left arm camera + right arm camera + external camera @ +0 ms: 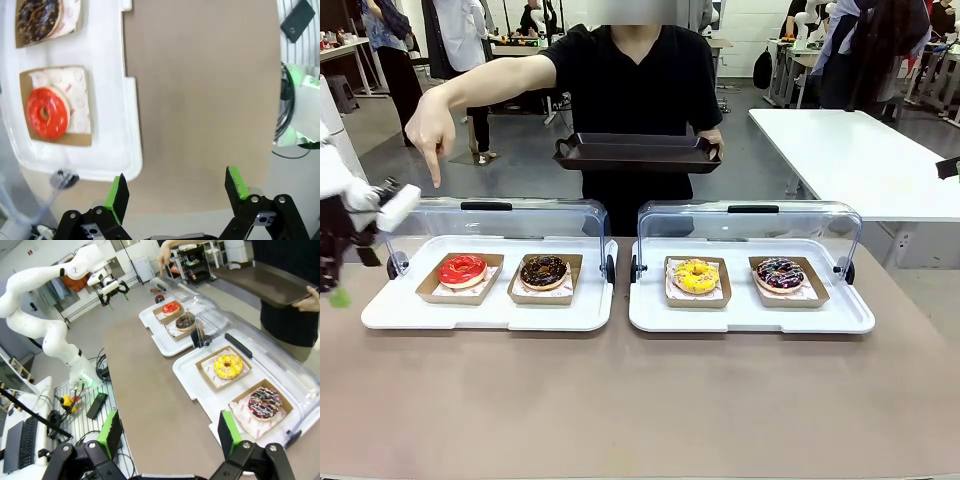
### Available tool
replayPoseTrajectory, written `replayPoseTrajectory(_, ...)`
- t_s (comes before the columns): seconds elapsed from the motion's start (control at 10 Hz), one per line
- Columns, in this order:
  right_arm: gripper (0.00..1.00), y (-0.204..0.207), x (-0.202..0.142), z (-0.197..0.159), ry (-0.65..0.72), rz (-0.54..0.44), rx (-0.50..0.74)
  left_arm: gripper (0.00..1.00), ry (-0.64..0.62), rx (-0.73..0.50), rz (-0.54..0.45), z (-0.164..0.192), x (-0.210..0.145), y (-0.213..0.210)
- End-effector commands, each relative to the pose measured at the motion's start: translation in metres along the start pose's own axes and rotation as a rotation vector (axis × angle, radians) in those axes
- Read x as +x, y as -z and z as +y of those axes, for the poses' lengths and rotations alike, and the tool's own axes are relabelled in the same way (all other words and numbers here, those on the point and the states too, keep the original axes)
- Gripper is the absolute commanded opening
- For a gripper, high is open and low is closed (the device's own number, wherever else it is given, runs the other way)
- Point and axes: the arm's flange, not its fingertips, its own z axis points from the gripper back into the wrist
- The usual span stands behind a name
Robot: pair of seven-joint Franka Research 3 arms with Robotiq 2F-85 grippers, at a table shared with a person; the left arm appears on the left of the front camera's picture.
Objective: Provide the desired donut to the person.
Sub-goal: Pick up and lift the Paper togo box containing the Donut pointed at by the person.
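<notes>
Front view: a hand [430, 132] points at the red donut [462, 270]; the open left gripper [176, 192] could squash it by squeezing hard.

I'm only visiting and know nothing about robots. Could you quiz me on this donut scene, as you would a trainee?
1. True or false: the person holds a dark tray.
2. Which donut is the person's pointing hand nearest? A) yellow B) red C) chocolate
3. Fill in: the left gripper and right gripper are both ____.
Key: 1 true. 2 B, the red donut. 3 open.
</notes>
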Motion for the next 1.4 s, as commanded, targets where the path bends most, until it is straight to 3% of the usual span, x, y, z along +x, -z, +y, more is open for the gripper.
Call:
replayPoseTrajectory(0.0, 1.00, 0.000, 0.001, -0.001, -0.003, -0.017, 0.011, 1.00, 0.039, 0.014, -0.019, 0.024, 0.008, 0.026)
replayPoseTrajectory(0.3, 1.00, 0.000, 0.001, -0.001, -0.003, -0.017, 0.011, 1.00, 0.077, 0.062, 0.007, 0.048, 0.018, 0.055)
replayPoseTrajectory(0.4, 1.00, 0.000, 0.001, -0.001, -0.003, -0.017, 0.011, 1.00, 0.073, 0.045, -0.015, 0.052, 0.015, 0.054)
replayPoseTrajectory(0.5, 1.00, 0.000, 0.001, -0.001, -0.003, -0.017, 0.011, 1.00, 0.047, -0.039, -0.101, 0.046, 0.012, 0.036)
replayPoseTrajectory(0.6, 1.00, 0.000, 0.001, -0.001, -0.003, -0.017, 0.011, 1.00, 0.051, 0.044, -0.006, 0.044, 0.022, 0.058)
replayPoseTrajectory(1.0, 1.00, 0.000, 0.001, -0.001, -0.003, -0.017, 0.011, 1.00, 0.051, 0.044, -0.006, 0.044, 0.022, 0.058)
replayPoseTrajectory(1.3, 1.00, 0.000, 0.001, -0.001, -0.003, -0.017, 0.011, 1.00, 0.121, -0.002, -0.100, 0.070, 0.007, 0.068)
